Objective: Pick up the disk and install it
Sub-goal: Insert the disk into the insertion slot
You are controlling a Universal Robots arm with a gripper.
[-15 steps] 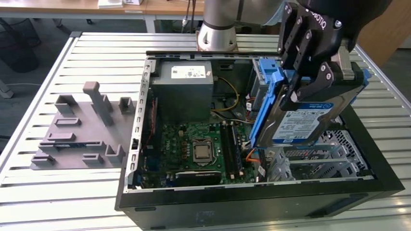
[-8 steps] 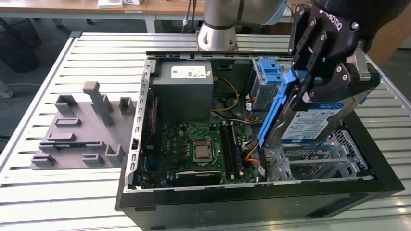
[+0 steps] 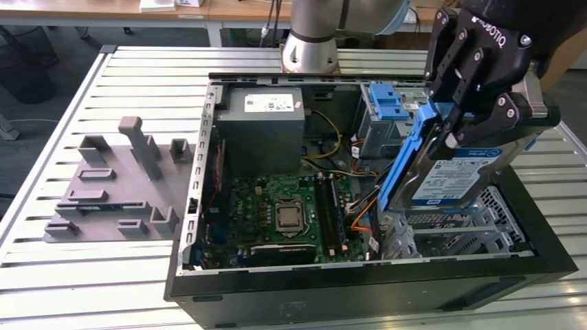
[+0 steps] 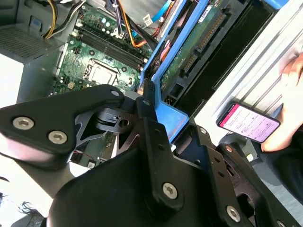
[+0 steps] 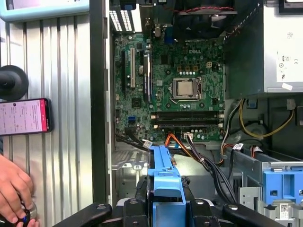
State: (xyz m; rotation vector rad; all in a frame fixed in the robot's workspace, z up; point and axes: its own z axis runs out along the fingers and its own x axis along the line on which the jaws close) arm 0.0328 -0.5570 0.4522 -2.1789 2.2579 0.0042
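Exterior view has the gripper above the open computer case, at the case's end toward the exterior view's right. Its fingers are closed across the upper end of the disk, so the disk hangs on edge and tilted, with its label facing the camera. The disk's lower end reaches down to the case's perforated metal bay; whether it touches that metal cannot be told.

Deeper in the case lie a green circuit board, a grey box with a white sticker and a metal cage with a blue latch. Outside the case, toward the exterior view's left, a grey moulded block sits on the slatted table.

The first wrist view shows the disk's blue frame clamped between the dark fingers, with the circuit board beyond it inside the case. A phone is just outside the case over the table slats, and a person's hand is holding it.
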